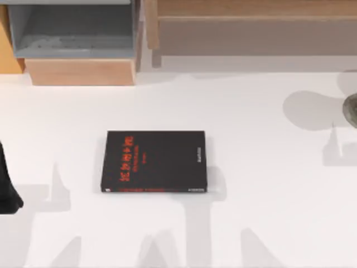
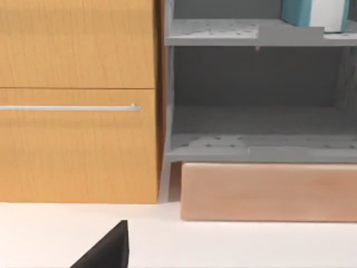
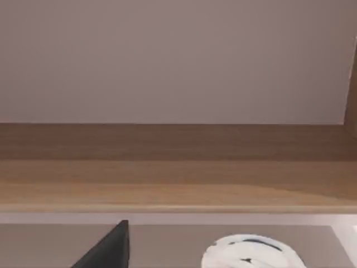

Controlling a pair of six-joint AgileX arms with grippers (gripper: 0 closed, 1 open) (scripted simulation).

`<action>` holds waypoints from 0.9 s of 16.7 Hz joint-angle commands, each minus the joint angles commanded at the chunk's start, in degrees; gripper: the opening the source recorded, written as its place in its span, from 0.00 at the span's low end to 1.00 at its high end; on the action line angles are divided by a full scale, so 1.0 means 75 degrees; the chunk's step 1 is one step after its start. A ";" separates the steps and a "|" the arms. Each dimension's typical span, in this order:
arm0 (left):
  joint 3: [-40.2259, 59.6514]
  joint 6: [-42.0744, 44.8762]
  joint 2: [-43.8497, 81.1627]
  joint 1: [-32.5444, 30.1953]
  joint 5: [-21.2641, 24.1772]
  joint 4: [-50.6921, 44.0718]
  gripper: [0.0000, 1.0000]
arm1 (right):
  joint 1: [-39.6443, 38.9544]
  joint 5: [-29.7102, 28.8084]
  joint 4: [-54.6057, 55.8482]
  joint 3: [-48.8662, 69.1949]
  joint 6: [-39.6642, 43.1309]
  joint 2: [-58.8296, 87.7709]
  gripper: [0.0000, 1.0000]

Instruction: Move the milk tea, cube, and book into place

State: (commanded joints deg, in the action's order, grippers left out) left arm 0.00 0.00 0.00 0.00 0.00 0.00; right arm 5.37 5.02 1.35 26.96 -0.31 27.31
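Note:
A box point(image 2: 305, 11), light blue and white, stands on the upper grey shelf point(image 2: 223, 30) in the left wrist view. A white rounded thing with dark marks point(image 3: 250, 254), possibly the milk tea's top, sits low in the right wrist view, below a wooden board. The cube is out of view. My left arm point(image 1: 6, 190) is at the table's left edge, with a dark part of its gripper point(image 2: 106, 252) over the white table. My right arm point(image 1: 351, 109) is at the right edge, with a dark part of its gripper point(image 3: 106, 251) near the white thing.
A black book with red lettering point(image 1: 154, 162) lies flat mid-table. At the back left stands a grey open shelf point(image 1: 72, 33) on a wooden base point(image 1: 81, 72), beside an orange-wood drawer cabinet point(image 2: 78, 100). A long wooden shelf unit point(image 1: 251, 28) spans the back right.

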 joint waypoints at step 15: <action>0.0002 0.0000 0.0002 0.0000 0.0000 0.0001 1.00 | -0.0717 -0.0669 -0.0180 -0.3595 0.0041 -0.3641 1.00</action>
State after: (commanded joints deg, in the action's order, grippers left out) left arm 0.02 0.00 0.02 0.00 0.00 0.01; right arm 0.00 0.00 0.00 0.00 0.00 0.00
